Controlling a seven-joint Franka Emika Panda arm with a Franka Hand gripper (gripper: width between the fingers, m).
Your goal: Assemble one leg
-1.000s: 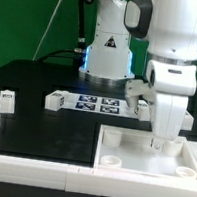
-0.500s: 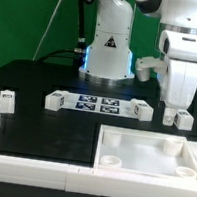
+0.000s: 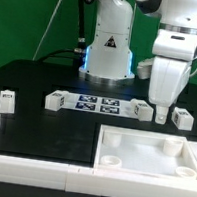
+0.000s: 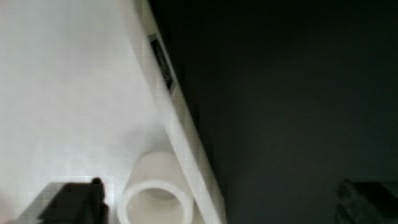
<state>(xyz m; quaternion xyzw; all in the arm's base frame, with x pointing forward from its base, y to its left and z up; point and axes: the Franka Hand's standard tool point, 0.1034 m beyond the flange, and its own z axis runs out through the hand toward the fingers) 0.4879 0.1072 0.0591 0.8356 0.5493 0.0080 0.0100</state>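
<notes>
Several small white legs with tag markers stand on the black table: one at the exterior view's far left (image 3: 7, 99), one (image 3: 54, 100) left of the marker board, one (image 3: 140, 109) right of it, and one (image 3: 182, 119) furthest right. The large white panel (image 3: 149, 159) with round corner sockets lies at the front right. My gripper (image 3: 161, 118) hangs open and empty just behind the panel's back edge, between the two right legs. In the wrist view the gripper (image 4: 222, 205) has its dark fingers (image 4: 71, 200) wide apart over the panel's edge (image 4: 71, 90) and one socket (image 4: 157, 195).
The marker board (image 3: 98, 104) lies flat in the middle, in front of the robot base (image 3: 105, 57). A white raised border (image 3: 10, 140) runs along the front left of the table.
The gripper has lifted out of the panel's back right area, risen, then shifted a little to the exterior view's left and turned slightly. The legs and panel have not moved.
</notes>
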